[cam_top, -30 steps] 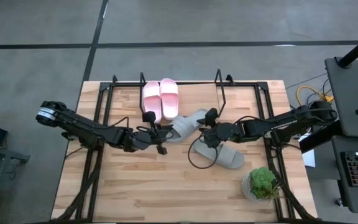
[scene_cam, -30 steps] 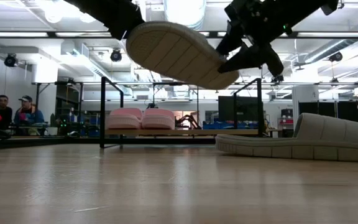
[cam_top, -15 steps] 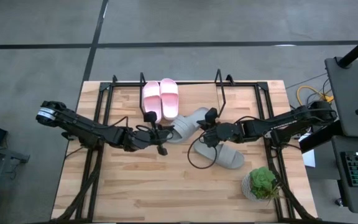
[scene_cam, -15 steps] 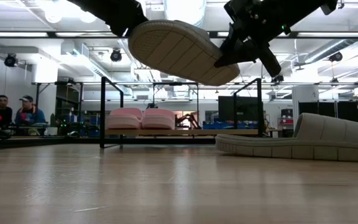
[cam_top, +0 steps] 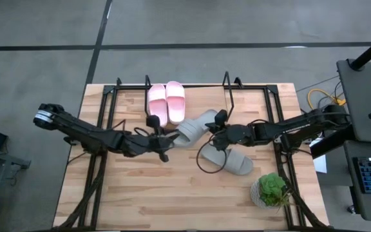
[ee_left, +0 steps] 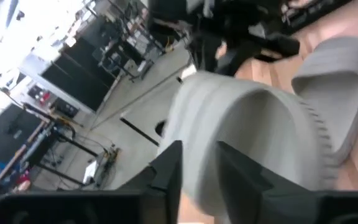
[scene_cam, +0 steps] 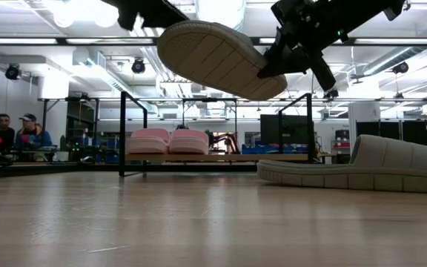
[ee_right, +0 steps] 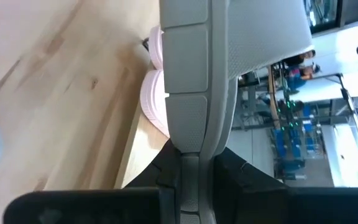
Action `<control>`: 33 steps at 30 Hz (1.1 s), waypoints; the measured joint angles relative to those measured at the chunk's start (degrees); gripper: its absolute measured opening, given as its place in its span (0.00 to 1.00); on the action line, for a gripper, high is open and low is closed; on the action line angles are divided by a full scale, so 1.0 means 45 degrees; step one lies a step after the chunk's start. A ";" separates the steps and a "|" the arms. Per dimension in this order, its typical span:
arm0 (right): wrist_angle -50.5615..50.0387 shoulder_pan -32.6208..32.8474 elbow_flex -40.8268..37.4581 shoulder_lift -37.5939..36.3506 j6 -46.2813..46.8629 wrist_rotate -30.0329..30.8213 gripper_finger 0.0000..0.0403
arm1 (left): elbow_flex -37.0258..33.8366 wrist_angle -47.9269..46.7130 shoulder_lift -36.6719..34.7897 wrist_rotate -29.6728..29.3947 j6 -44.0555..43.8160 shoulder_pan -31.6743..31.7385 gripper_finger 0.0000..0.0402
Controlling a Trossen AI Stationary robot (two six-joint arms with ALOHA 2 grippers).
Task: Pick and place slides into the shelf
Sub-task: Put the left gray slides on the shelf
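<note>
Your right gripper (cam_top: 215, 133) has its fingers clamped on the edge of a grey slide (cam_top: 192, 127), and it hangs in the air, sole down, above the table (cam_top: 172, 193). Your left gripper (cam_top: 166, 143) sits just beside that slide; its fingers are slightly apart. The second grey slide (cam_top: 232, 159) lies on the boards near the potted plant (cam_top: 270, 189). Both pink slides (cam_top: 166, 102) rest side by side in the shelf (cam_top: 228, 85).
</note>
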 joint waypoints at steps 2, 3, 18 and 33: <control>0.0027 0.0011 -0.0023 -0.0213 -0.0002 -0.0448 0.10 | -0.0060 0.0006 -0.0429 0.0005 0.0288 -0.0099 0.26; 0.0059 0.0015 -0.0032 -0.0297 -0.0001 -0.0737 0.10 | -0.0122 -0.0053 -0.0673 -0.0021 0.0325 -0.0172 0.29; 0.5130 0.0019 -0.2096 -0.2126 -0.0993 -0.6267 0.10 | -0.2102 0.2125 -0.2782 0.1332 0.2042 -0.0541 0.42; 0.7684 0.0024 -0.2876 -0.2372 -0.1192 -1.1782 0.10 | -0.3208 0.8918 0.0564 0.4007 0.5511 0.0025 0.42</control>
